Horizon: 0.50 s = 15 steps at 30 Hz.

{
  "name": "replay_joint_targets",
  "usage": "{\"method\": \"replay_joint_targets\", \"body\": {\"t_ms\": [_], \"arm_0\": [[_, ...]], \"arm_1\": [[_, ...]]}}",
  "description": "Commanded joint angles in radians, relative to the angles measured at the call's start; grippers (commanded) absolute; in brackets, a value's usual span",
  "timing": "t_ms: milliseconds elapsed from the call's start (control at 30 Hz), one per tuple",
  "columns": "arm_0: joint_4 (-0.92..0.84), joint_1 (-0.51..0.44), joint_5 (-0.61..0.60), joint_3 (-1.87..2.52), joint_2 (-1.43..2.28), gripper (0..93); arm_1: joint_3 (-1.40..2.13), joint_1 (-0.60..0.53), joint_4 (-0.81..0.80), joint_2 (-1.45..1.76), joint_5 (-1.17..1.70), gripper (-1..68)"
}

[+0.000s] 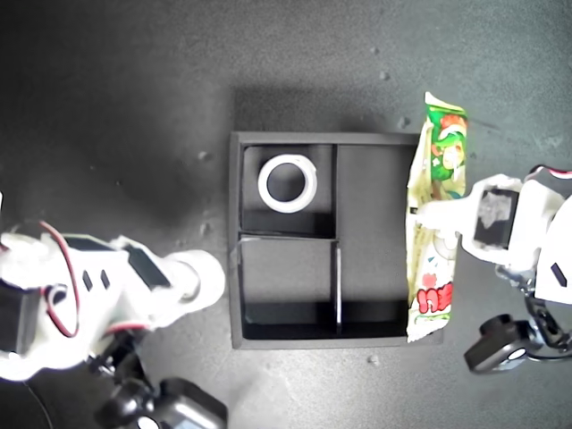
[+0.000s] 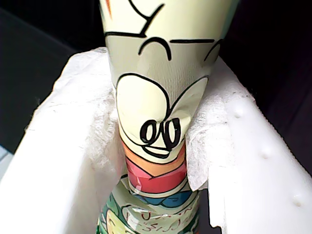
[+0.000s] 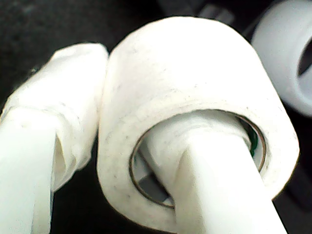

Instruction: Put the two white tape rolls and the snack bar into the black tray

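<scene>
The black tray point(image 1: 235, 241) sits mid-table. The wider white tape roll point(image 1: 265, 183) lies flat in its small far compartment on the exterior view's left, and shows again as a roll point(image 3: 287, 53) behind the jaws. The snack bar point(image 1: 436, 295) lies lengthwise along the tray's wall on the exterior view's right. My first gripper point(image 1: 440, 214) is shut on its middle, and the wrapper point(image 2: 156, 97) sits pinched between padded fingers point(image 2: 73, 146). My second gripper point(image 3: 126, 165) is shut on the smaller tape roll point(image 3: 195, 78), one finger point(image 3: 219, 195) through its greenish core. It hovers as a white blob point(image 1: 201, 279) just outside the tray on the exterior view's left.
The table is dark grey and speckled. The second arm's body point(image 1: 80, 286) with red wires fills the exterior view's lower left. The first arm's body point(image 1: 545, 232) and its black camera point(image 1: 500, 347) stand at that view's right edge.
</scene>
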<state>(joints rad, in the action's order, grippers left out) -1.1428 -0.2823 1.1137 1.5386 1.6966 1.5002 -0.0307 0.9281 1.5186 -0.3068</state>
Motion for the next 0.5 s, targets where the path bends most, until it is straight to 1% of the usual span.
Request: {"method": "replay_joint_targets", "body": {"t_ms": [0, 100, 267, 467], "arm_0": [[-0.106, 0.0, -0.057, -0.362, -0.166, 0.1], [-0.192, -0.011, -0.06, -0.546, -0.314, 0.3], [-0.224, -0.026, -0.044, -0.669, -0.431, 0.4], [-0.31, -0.046, -0.038, -0.885, -0.589, 0.4]], "arm_1": [[0.021, -0.005, -0.091, 0.002, 0.009, -0.5], [0.028, -0.012, -0.103, -0.002, 0.008, -0.5], [0.018, -0.025, -0.095, -0.002, 0.009, -0.4], [0.021, -0.023, -0.097, -0.002, 0.008, -0.4]]}}
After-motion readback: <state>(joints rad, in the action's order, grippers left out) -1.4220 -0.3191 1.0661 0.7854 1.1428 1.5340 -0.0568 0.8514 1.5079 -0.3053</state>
